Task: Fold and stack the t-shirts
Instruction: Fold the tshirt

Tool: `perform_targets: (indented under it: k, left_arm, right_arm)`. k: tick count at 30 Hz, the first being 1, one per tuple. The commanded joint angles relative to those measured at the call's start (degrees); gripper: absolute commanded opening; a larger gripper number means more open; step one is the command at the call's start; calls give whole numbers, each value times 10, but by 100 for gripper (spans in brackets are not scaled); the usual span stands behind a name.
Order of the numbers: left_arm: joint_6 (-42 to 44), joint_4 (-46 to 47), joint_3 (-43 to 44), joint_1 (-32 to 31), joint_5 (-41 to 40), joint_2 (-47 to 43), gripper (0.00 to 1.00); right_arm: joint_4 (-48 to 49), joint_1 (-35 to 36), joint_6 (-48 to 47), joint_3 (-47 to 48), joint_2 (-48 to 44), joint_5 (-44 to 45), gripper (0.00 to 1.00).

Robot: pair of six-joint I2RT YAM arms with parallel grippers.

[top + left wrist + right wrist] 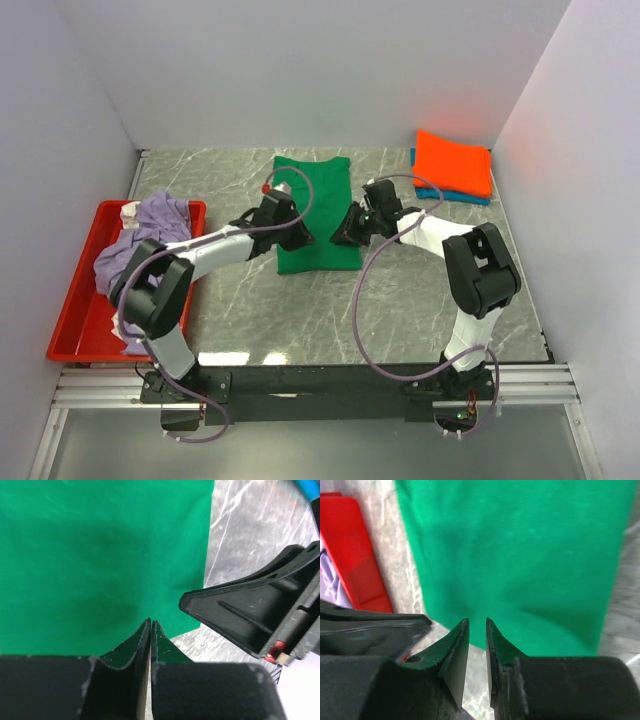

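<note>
The bright green t-shirt [315, 210] lies flat on the marble table as a long folded strip. It fills the left wrist view [100, 555] and the right wrist view [520, 555]. My left gripper [291, 228] is over its near left edge, with its jaws [151, 622] shut and no cloth between them. My right gripper [349, 230] is over the near right edge, with its jaws [477, 622] a narrow gap apart and empty. The orange t-shirt [455, 162] lies folded on the blue t-shirt [450, 195] at the back right. The lavender t-shirt [150, 228] is crumpled in the tray.
A red plastic tray [75, 320] stands at the left edge and also shows in the right wrist view [355, 550]. The two grippers are close together, each visible in the other's wrist view. White walls enclose the table on three sides.
</note>
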Motion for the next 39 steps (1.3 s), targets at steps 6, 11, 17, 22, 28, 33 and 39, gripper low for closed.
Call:
perform_targets:
  k: [6,11,17,22,28,33,39]
  left_arm:
    - [-24,66,-38,-39,-5,81,6]
    - [-26,62,-62,-43,-23,75,6]
    - [-9,40,-46,-43,-43,30,12]
    - [-4,-1,-68,-42,-50,-29,23]
    - [-17,-6,-124,-37,-69,-84,25]
    - [-24,-6,-167,-16,-85,-114,27]
    - [-9,5,-205,15,-80,-119,27]
  right_arm:
    - [44,-10,-1,-49,-26,33,27]
    - [48,-10,-8,-71,-33,43,27]
    - [35,-9,-16,-80,-55,62,26]
    - [13,-9,-29,-97,-81,89,26]
    - [10,-8,-36,-123,-106,97,26]
    - [-2,-9,-48,-143,-110,113,27]
    - [-6,-9,-55,-162,-107,138,31]
